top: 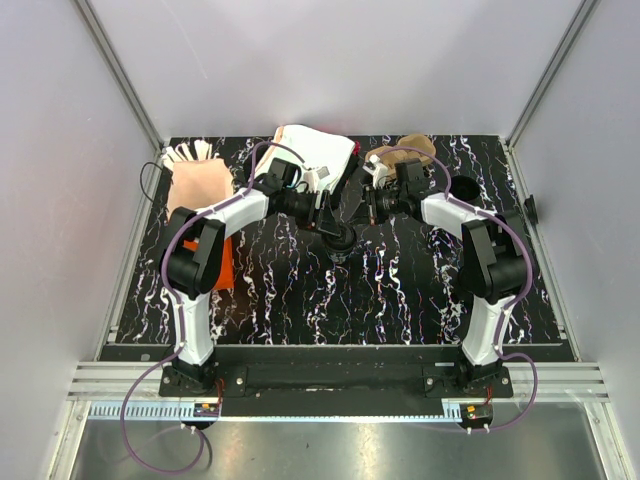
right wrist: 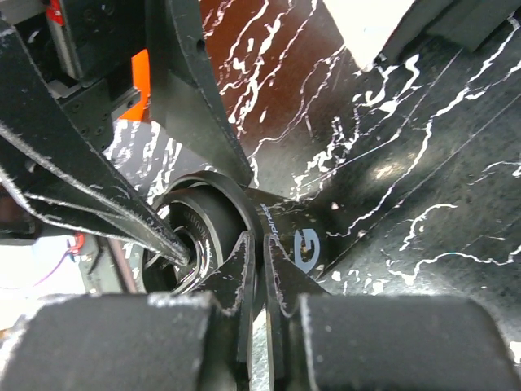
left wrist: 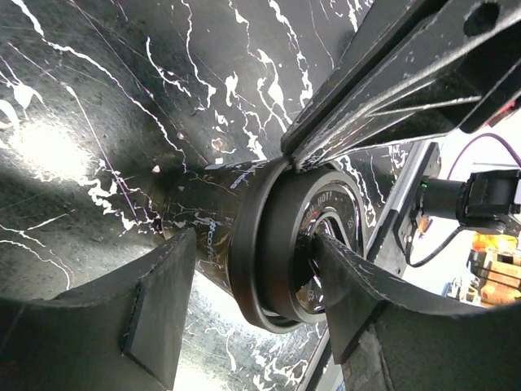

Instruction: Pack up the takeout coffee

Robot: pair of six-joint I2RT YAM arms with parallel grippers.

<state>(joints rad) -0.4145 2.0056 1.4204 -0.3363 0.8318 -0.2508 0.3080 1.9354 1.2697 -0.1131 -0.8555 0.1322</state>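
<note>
– Right gripper (right wrist: pixel 262 273), seen from its own wrist camera: what state?
– Clenched. Its two fingers close on the rim of the lid of the takeout coffee (right wrist: pixel 305 247), leaving only a sliver between them (the rim fills that sliver).
– And the left gripper (left wrist: pixel 256 240)?
– Gripping. Its jaws stand wide, astride the cup. One fingertip (left wrist: pixel 340 262) touches the flat top of the lid. The other lies beside the black wall, with its pad pressed against it.
– Where is the cup in the overhead view?
– Mid-table, between the two grippers, one at its left and one at its right, their tips meeting at it. The black marbled table (top: pixel 270 290) lies all round it. Whether the cup stands fully upright or leans cannot be told. In both wrist views its narrow end points at the table surface and its lid points away from it.
– Markings?
– A pale round logo on the wall, plus small lettering too fine to read.
– Neighbours?
– A brown cardboard tray (top: pixel 412 148) sits at the back edge, right of centre, well apart from the cup. A pink container (top: pixel 198 185) holding wooden stirrers (top: pixel 188 152) stands at back left. An orange item (top: pixel 226 262) shows beneath the left arm, partly hidden.
</note>
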